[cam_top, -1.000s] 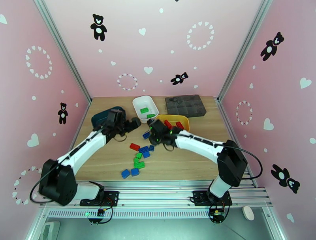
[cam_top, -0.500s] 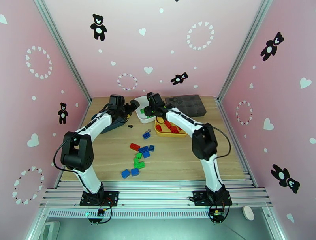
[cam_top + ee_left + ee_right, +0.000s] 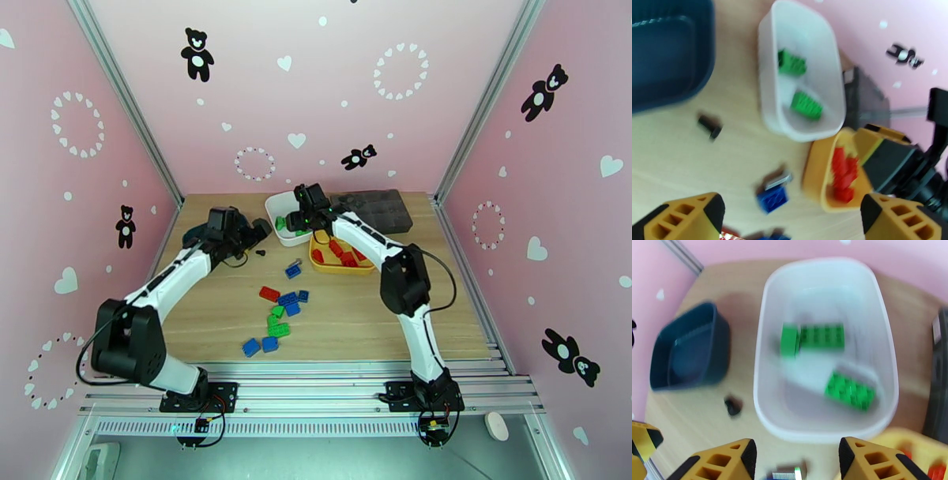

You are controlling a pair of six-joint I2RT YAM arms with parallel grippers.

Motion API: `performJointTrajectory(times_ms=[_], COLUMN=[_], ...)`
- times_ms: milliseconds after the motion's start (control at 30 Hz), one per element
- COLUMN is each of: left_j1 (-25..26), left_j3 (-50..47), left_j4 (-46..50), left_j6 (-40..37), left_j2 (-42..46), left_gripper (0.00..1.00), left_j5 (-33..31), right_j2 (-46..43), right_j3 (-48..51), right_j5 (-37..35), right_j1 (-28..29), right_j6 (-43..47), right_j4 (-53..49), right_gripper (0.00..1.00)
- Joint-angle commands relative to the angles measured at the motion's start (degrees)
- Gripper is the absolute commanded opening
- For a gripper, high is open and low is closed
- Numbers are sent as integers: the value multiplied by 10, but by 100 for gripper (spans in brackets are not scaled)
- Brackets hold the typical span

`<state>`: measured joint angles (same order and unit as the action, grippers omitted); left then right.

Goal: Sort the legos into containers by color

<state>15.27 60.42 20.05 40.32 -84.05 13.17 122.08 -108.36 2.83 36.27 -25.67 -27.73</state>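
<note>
The white tray [image 3: 274, 207] holds green legos [image 3: 821, 336], one of them blurred [image 3: 790, 340]. My right gripper [image 3: 291, 224] hovers over this tray, open and empty [image 3: 798, 462]. The yellow tray [image 3: 365, 267] holds several red legos [image 3: 843, 173]. The dark teal tray [image 3: 687, 346] looks empty; my left arm covers most of it from above. My left gripper [image 3: 258, 230] hangs open [image 3: 790, 221] just right of the teal tray, holding nothing. Loose on the table lie a blue lego [image 3: 293, 271], a red one [image 3: 269, 294], a blue cluster [image 3: 291, 300], green ones [image 3: 276, 320] and two blue ones [image 3: 260, 345].
A dark grey organizer box [image 3: 379, 207] stands at the back right, behind the yellow tray. A black screw [image 3: 259, 253] lies between the teal and white trays, and a silver screw [image 3: 778, 181] rests against the lone blue lego.
My right gripper rose from the middle of the table to the white tray. My left gripper swung back beside the teal tray, then drew slightly nearer.
</note>
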Motion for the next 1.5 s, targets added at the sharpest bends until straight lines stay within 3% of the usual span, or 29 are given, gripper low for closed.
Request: performJointTrajectory(times_ms=[0,300,500,633,800,1133,1467], left_j1=[46,172,237,268,275,276,277], left_j3=[-39,-118,-168,-162,-151,-144,-142], left_j4=[66,161,148,147,142,117,115], left_j6=[-57,-68,-48,-50,-57,-76,-70], left_j2=[27,102,109,73,33,-9,2], left_gripper=[90,84,83,76,70,60,63], left_j5=[-61,-179,-188,-204,-219,-207,-198], right_j2=[-102,-284,-362,-385,-400,-441,-431], right_j3=[79,316,434,485,537,580,576], right_j5=[-9,-64,-90,-114,-134,-155,-158], right_j1=[16,74,129,179,217,220,221], right_j6=[8,16,-18,-49,-91,-115,-112], right_j4=[17,26,31,31,39,43,43], right_gripper=[56,55,58,60,62,63,63])
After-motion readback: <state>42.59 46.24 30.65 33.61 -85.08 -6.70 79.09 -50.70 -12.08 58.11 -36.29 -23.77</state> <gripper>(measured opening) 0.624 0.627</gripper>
